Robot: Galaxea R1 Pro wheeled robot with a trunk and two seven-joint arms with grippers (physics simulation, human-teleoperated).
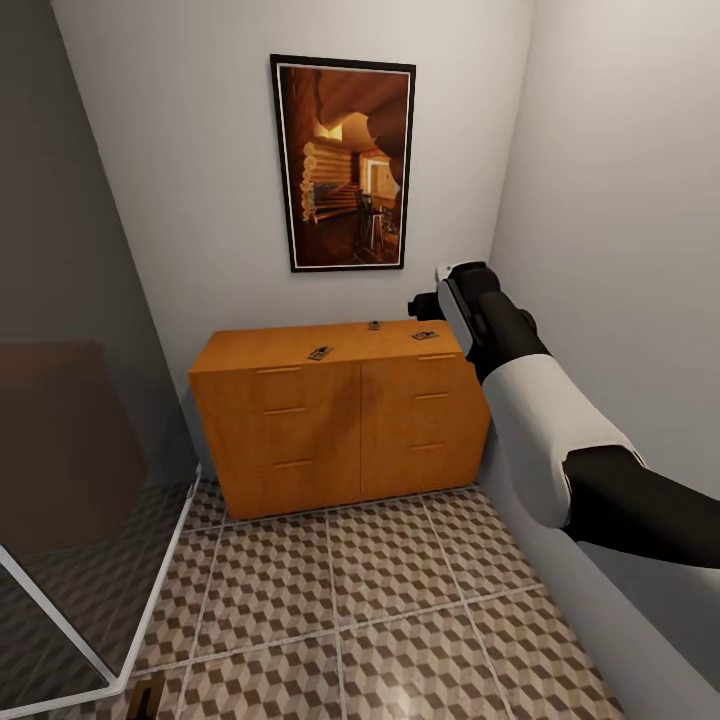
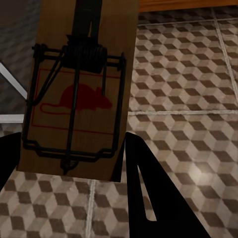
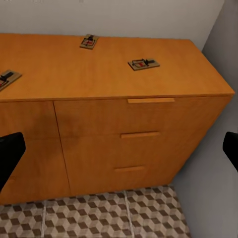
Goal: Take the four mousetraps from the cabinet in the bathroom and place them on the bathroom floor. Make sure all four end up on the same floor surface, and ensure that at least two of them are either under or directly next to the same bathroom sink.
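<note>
Left pincer (image 2: 69, 148) first: clamped on 1 mousetrap (image 2: 79, 89), dark fingers (image 2: 141, 188) pressing both long edges, board hanging over the bathroom floor (image 2: 188, 99) and not yet touching it. Right pincer (image 3: 119, 151): spread wide and empty, pointed at the cabinet front, also seen at centre right of the head view (image 1: 428, 304).

Now from large to small.

Bathroom floor (image 1: 400, 600), across the whole lower half of the head view: cube-pattern tiles. Risk here: releasing from height, so the board bounces, flips or slides away from the wanted spot. Better to lower close to the tiles before opening.

Glass partition (image 1: 70, 560) at lower left: possible to knock with the left arm, or to drop the trap on the wrong side of its white frame, onto a different surface.

Cabinet (image 1: 330, 430), centre of the head view, against the back wall: right arm close to the side wall, so little room to come down from above; danger of hitting the top edge.

Remaining 3 mousetraps on the cabinet top, well apart: 1 at the left edge of the right wrist view (image 3: 6, 78), 1 at upper centre (image 3: 89, 41), 1 right of centre (image 3: 144, 63). Thin and flat, so easy to push along the wood instead of gripping, even off the back.

Also to mind: 2 of the 4 must lie beside the sink.
</note>
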